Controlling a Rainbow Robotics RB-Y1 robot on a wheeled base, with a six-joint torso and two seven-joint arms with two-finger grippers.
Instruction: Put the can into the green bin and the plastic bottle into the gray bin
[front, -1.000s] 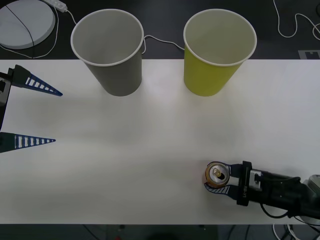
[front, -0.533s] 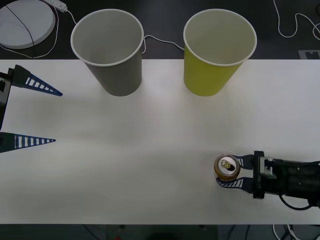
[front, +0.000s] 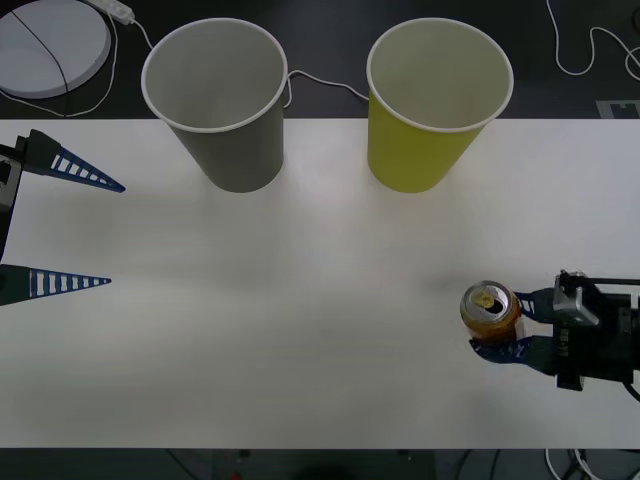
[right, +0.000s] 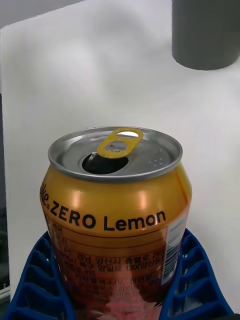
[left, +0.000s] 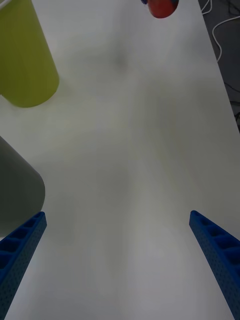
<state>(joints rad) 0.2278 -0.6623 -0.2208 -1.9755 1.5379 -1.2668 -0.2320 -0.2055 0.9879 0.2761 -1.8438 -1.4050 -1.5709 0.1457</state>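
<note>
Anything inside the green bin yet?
Nothing visible: the green bin shows only its pale inner wall, though its bottom is hidden by the viewing angle. The can is upright in the right tool, on the near right of the table.

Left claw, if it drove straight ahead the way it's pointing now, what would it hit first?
Probably the table top: the open left claw points slantwise down at bare table, nearer than both bins, though depth is uncertain.

Two bins are set at the top of the bench (front: 320, 300): the gray bin (front: 218, 100) left, the green bin (front: 435, 100) right. The can (front: 490, 310) is placed lower right.
</note>
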